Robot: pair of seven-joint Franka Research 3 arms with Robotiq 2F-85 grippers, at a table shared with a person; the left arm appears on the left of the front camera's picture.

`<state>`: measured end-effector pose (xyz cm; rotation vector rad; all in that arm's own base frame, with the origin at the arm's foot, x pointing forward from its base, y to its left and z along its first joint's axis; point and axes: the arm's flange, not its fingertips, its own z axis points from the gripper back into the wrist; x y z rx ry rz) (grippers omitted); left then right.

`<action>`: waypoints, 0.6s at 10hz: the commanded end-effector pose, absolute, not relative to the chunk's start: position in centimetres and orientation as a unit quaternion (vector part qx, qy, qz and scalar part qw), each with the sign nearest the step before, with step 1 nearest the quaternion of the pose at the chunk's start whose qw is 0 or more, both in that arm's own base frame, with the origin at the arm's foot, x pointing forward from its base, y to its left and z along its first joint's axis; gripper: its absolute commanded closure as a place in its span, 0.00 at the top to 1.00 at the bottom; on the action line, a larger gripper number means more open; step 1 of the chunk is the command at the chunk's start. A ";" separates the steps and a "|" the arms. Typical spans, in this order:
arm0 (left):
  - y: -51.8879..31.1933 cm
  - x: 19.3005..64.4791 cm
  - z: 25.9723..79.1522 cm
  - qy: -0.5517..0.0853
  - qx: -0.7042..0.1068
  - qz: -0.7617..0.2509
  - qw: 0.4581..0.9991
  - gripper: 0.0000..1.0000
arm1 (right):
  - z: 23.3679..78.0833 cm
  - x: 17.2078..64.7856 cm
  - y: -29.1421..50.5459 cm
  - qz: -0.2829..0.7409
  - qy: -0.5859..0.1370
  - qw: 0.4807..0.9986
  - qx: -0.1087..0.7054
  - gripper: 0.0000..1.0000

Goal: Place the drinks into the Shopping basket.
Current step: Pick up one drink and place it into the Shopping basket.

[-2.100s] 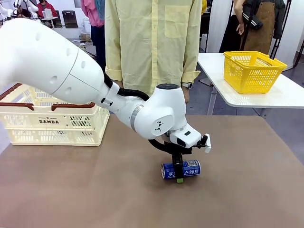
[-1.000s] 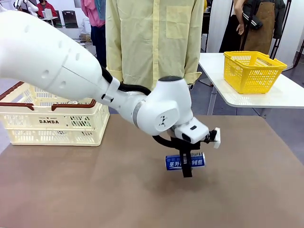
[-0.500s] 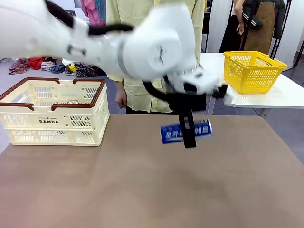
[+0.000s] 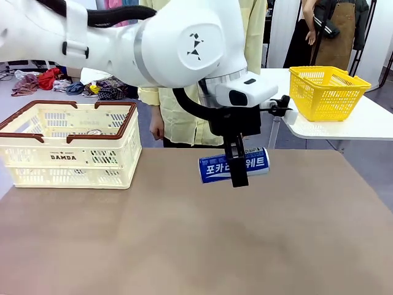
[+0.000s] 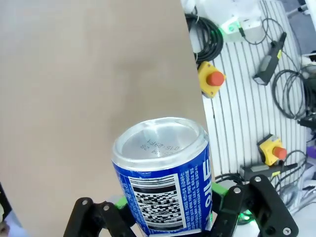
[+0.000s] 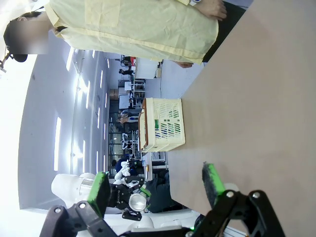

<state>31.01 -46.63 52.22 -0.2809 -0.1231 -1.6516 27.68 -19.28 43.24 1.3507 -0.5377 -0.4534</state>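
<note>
Centrally in the front frame, the left end effector point(image 4: 238, 175) pinches a blue slim "Pocari Sweat" can point(image 4: 234, 165) sideways above the brown worktop point(image 4: 184, 246); cream-white slotted basket point(image 4: 69, 153) stands left. Right end effector point(image 6: 155, 190) is spread.

I am reading white Korean letters on the blue can point(image 4: 234, 166) that is hanging sideways in the left gripper point(image 4: 238, 179). The letters are standing on the can's side, and the gripper's finger is covering the middle ones, so I am only making out "포카" on one side and "웨트" on the other. In the left wrist view I am seeing small stamped print on the can's silver end point(image 5: 157, 144), but it is upside down and I cannot read it for sure. A black and white code block point(image 5: 157, 197) is sitting on the can's side there. On the Shopping basket point(image 4: 67, 158) I am reading "DAMDA" in dark letters, with a tiny line above it that is too small to read.
</note>
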 end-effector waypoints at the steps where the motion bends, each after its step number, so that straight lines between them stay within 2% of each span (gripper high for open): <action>1: -46.2 30.8 52.8 -0.058 -0.122 -0.731 0.669 0.00 | 43.5 28.0 -19.4 -0.200 -0.256 0.717 0.617 1.00; 2: -46.4 30.9 52.5 -0.003 -0.095 -0.678 0.729 0.00 | 43.5 28.0 -19.4 -0.200 -0.256 0.717 0.617 1.00; 3: -43.5 32.7 55.9 0.006 -0.090 -0.589 0.803 0.00 | 43.5 28.0 -19.4 -0.200 -0.256 0.717 0.617 1.00; 5: -33.2 39.0 62.1 -0.063 -0.090 -0.408 0.906 0.00 | 43.5 28.0 -19.4 -0.200 -0.256 0.717 0.617 1.00; 6: -27.2 42.0 63.9 -0.083 -0.106 -0.336 0.932 0.00 | 43.5 28.0 -19.4 -0.200 -0.256 0.717 0.617 1.00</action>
